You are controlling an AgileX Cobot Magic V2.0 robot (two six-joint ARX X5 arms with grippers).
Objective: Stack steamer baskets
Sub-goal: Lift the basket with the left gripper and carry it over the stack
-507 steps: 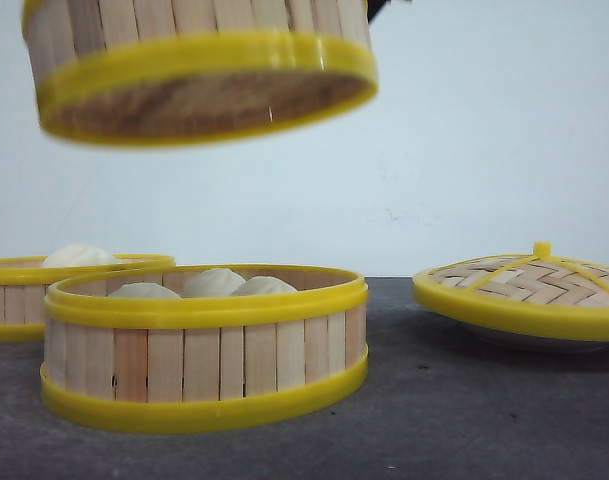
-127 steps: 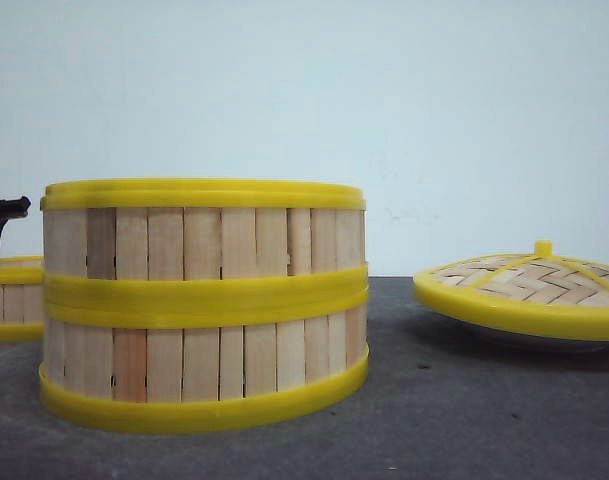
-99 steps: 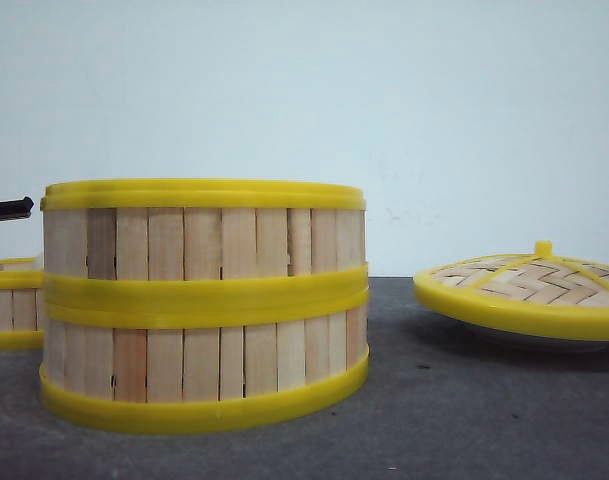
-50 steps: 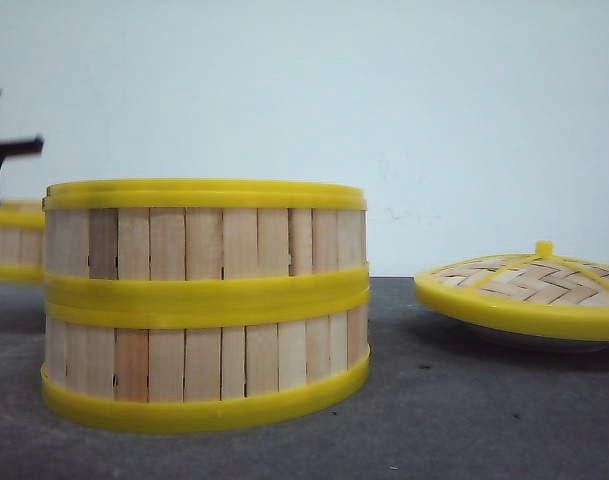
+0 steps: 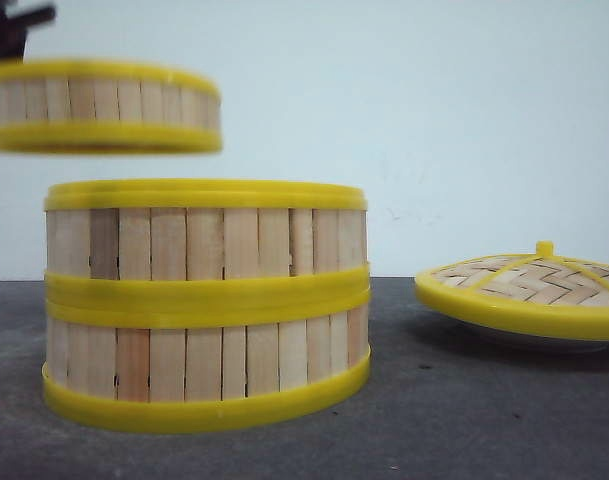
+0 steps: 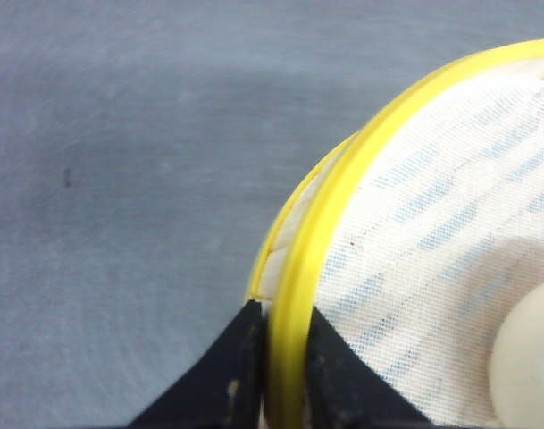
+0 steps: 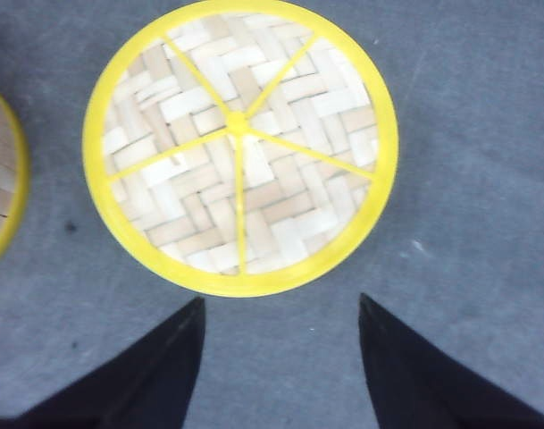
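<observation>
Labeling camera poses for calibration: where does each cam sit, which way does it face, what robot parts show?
Front: low at table level, facing forward at the two-basket stack; raised basket upper left.
Left wrist: looks down on that raised basket; fingers pinch its rim.
Right wrist: above the lid, looking down; open fingers.
Shared: raised basket; lid.

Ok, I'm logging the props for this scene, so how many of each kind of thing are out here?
Steamer baskets: 3 (two stacked, one lifted in the left gripper)
Woven lid: 1
Bun seen in the lifted basket: 1
Total: 5
</observation>
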